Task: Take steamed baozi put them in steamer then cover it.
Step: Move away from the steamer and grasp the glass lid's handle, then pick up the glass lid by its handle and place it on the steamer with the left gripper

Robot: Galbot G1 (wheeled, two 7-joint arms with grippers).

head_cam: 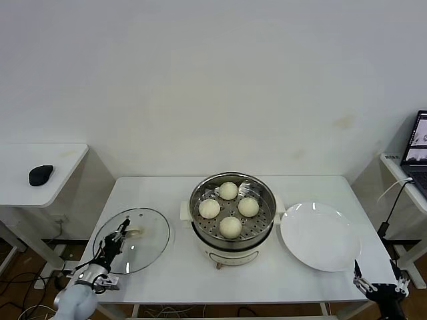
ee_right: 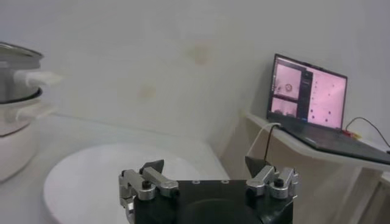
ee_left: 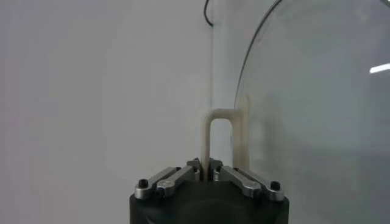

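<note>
- Step in hand, as I read it: lift the glass cover [head_cam: 132,240] and carry it over to the steamer [head_cam: 231,215]. All four baozi [head_cam: 230,227] already sit on the perforated tray inside, so loading looks done.
- L gripper [head_cam: 121,233] at the cover, which lies flat on the bench [head_cam: 173,267], near the L edge, well apart from the steamer. Wrist view: fingers [ee_left: 196,168] pinched tight on the cover's cream loop handle [ee_left: 220,137], grip low on one leg of the loop.
- To do it well: lift straight up first so the rim clears the bench, no dragging. Handle is narrow and the pinch sits off-centre, so I'd expect the lid to swing or tip; go slow, keep it level.
- Travel R-ward high enough to clear the steamer's side handle and rim, centre over the pot, lower till the metal rim seats all round, only then let go.
- Risk: glass slipping out of a small two-point grip; buns look below the rim, so probably no fouling.
- R gripper [head_cam: 381,288] moving slowly, well above bench height, off the bench's R front corner, beside the white plate [head_cam: 320,235]; fingers spread wide, holding nothing.
- Hard to see: head view gives the L fingers as a dark cluster only, contact with the handle unreadable there. Wrist view cuts off most of the cover; how far the fingers wrap behind the handle is hidden. Steamer base front partly blocked by its own pot. Laptop [ee_right: 306,91] on a side desk, cut off at head-view edge.
</note>
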